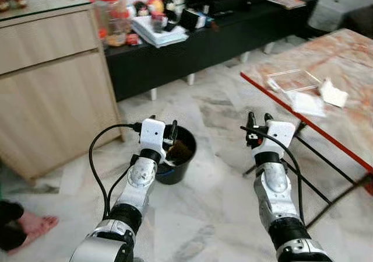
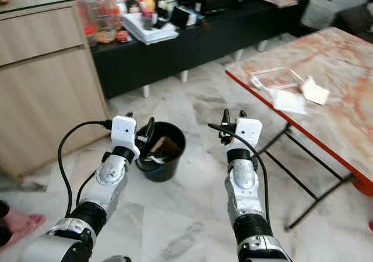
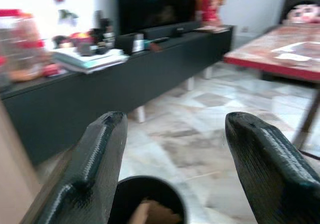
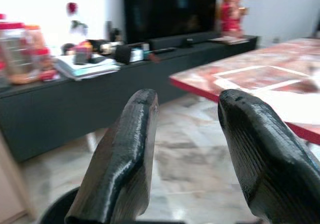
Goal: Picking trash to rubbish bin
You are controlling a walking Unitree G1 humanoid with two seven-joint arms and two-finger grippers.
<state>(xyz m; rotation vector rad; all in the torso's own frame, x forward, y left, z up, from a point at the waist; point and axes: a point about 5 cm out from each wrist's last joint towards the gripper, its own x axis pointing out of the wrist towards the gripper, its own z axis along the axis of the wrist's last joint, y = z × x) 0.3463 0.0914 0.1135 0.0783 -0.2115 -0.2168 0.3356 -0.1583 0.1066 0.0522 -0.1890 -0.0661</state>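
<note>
A black rubbish bin (image 1: pixel 182 167) stands on the marble floor with a brown piece of trash (image 1: pixel 179 152) inside. My left gripper (image 1: pixel 164 125) hangs open and empty over the bin's left rim. In the left wrist view its fingers (image 3: pixel 100 154) frame the bin (image 3: pixel 125 194) below. To the right of the bin, my right gripper (image 1: pixel 259 119) is raised over the floor, open and holding nothing. White crumpled papers (image 1: pixel 333 93) and a clear plastic box (image 1: pixel 294 80) lie on the marble-topped table (image 1: pixel 349 46) at the right.
A wooden cabinet (image 1: pixel 52 81) stands at the left. A black TV console (image 1: pixel 204 49) loaded with jars and books runs along the back. The table's black legs (image 1: pixel 317 157) reach toward my right arm. A person's foot (image 1: pixel 35 224) is at the lower left.
</note>
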